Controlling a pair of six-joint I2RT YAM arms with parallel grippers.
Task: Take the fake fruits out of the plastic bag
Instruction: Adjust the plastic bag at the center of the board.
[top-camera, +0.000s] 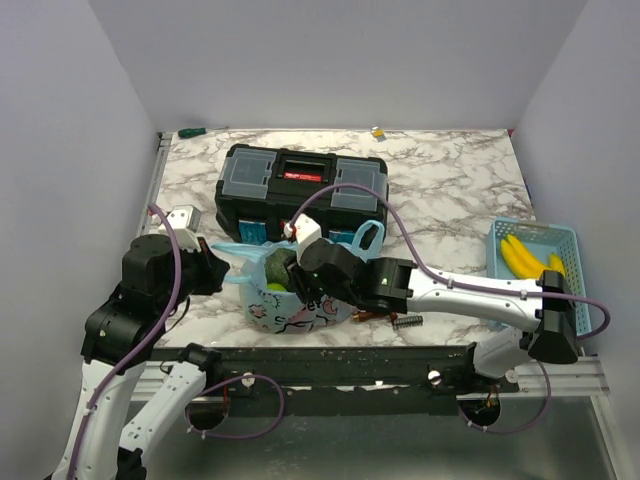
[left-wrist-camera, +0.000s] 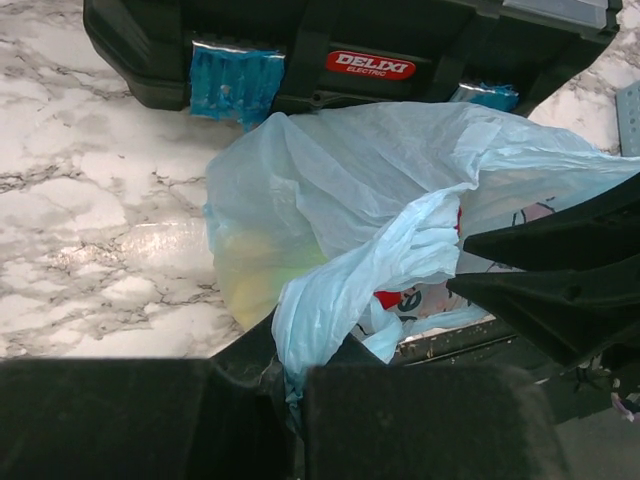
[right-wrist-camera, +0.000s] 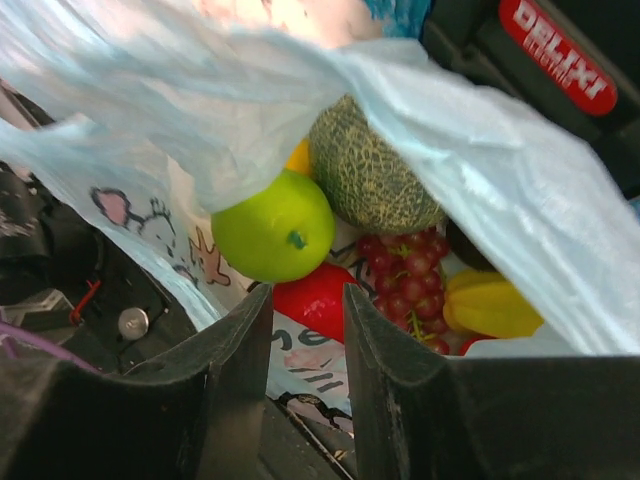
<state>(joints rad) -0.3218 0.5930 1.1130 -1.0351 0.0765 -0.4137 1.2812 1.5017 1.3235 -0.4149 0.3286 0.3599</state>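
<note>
- The left tool (left-wrist-camera: 290, 378) is pressed together on a fold of the plastic bag (left-wrist-camera: 400, 170), at the left side of the bag
- The plastic bag lies on the marble counter (top-camera: 450, 180), close to the near edge and just in front of the black toolbox (top-camera: 300, 185)
- The right tool (right-wrist-camera: 306, 295) comes into the open mouth of the bag from the right; its fingers stand apart with a narrow gap, and a red fruit (right-wrist-camera: 315, 300) is just at the tips, but I cannot tell if they touch it
- Deeper in the bag lie a green round fruit (right-wrist-camera: 272, 228), a netted melon (right-wrist-camera: 370, 180), red grapes (right-wrist-camera: 405, 270) and a yellow fruit (right-wrist-camera: 490, 305)
- At the right side of the counter, well apart from the bag, a light-blue basket (top-camera: 535, 227) holds yellow bananas (top-camera: 520, 258)
</note>
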